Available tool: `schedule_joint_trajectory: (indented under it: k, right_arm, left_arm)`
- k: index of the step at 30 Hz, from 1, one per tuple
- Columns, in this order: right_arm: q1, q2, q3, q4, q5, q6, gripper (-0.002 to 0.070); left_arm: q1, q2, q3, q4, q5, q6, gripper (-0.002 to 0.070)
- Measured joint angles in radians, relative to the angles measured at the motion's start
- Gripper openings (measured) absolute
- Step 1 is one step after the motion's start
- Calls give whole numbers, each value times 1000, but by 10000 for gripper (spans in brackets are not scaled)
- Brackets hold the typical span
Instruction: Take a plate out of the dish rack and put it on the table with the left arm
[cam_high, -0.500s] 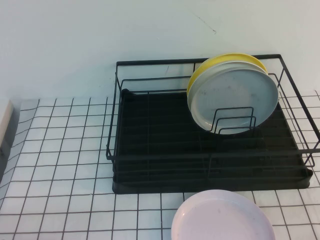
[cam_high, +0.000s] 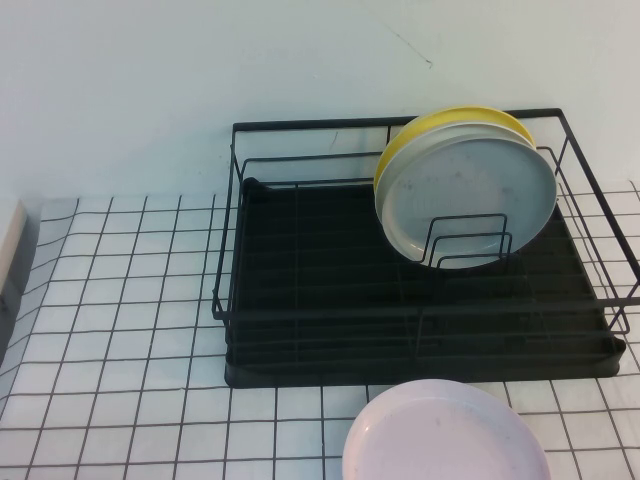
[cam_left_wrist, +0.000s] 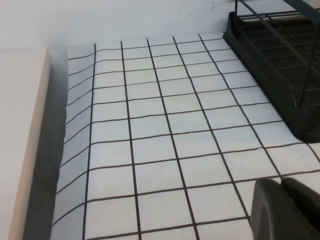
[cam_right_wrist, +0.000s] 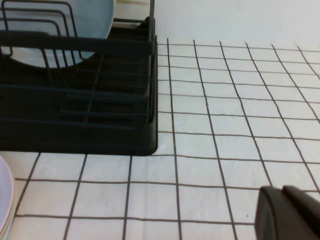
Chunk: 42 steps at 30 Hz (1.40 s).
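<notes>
Bright, even, diffuse light; soft shadow beside the dish rack (cam_high: 420, 300); slightly hazy, glare-free frames.

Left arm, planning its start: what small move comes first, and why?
Probably swing the left end effector toward the rack: it sits low over bare table, right end effector likewise, while the grey-blue plate stands upright in the dividers.

The dish rack (cam_high: 420, 290) stands on the tabletop (cam_high: 120, 330). The plate (cam_high: 470, 195) leans upright in its right half, behind the dividers (cam_high: 470, 240), another plate (cam_high: 440, 125) directly behind it. A third plate (cam_high: 445, 435) lies before the rack. The left tool (cam_left_wrist: 287, 210) hovers over the tabletop left of the rack, well apart from the plate. The right tool (cam_right_wrist: 290, 212) hovers right of the rack.
</notes>
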Motion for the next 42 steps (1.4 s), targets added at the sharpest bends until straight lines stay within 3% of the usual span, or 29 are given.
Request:
schedule_joint_trajectory:
  k: [26, 29, 37, 42]
  right_arm:
    - [0, 0, 0, 0, 0, 0, -3]
    - [0, 0, 0, 0, 0, 0, -3]
    - [0, 0, 0, 0, 0, 0, -3]
    - [0, 0, 0, 0, 0, 0, -3]
  left_arm:
    - [0, 0, 0, 0, -25, 0, -3]
    - [0, 0, 7, 2, -123, 0, -3]
    - [0, 0, 7, 4, -616, 4, -3]
    - [0, 0, 7, -7, -832, -2, -3]
